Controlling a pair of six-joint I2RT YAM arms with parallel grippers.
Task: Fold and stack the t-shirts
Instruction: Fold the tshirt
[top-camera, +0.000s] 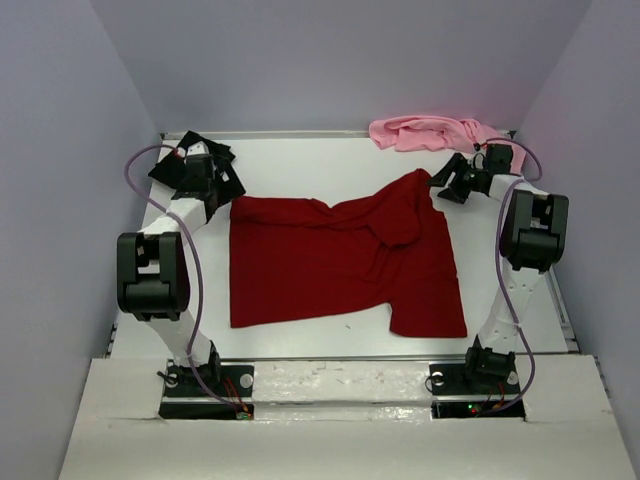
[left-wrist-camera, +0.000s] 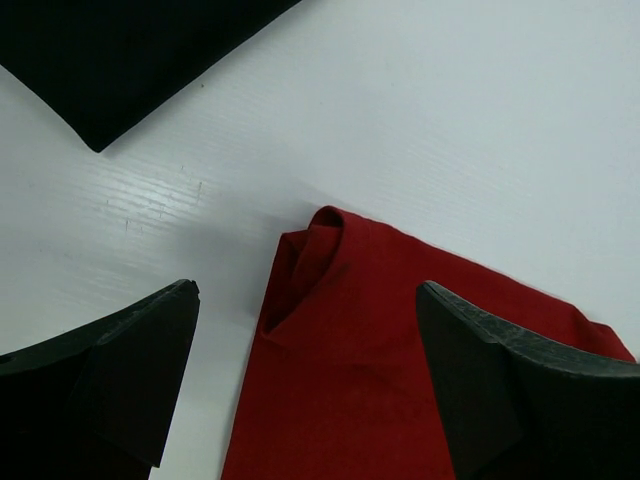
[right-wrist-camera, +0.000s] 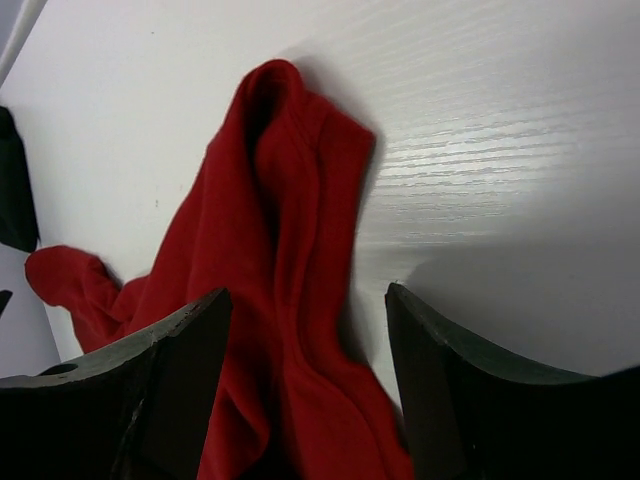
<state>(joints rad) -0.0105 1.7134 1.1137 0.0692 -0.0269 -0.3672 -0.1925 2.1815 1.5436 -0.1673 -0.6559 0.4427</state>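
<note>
The dark red shirt (top-camera: 340, 260) lies spread on the desk (top-camera: 300, 160), its far right corner bunched. Left fingers (left-wrist-camera: 130, 350) gape wide over its far left corner; right fingers (right-wrist-camera: 450, 370) straddle the bunch, unclosed. I'd pinch both low, together.

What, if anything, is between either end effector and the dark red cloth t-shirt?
Nothing visible. The open left end effector hangs over a corner of the dark red cloth t-shirt, the open right end effector over its bunched far edge.
</note>
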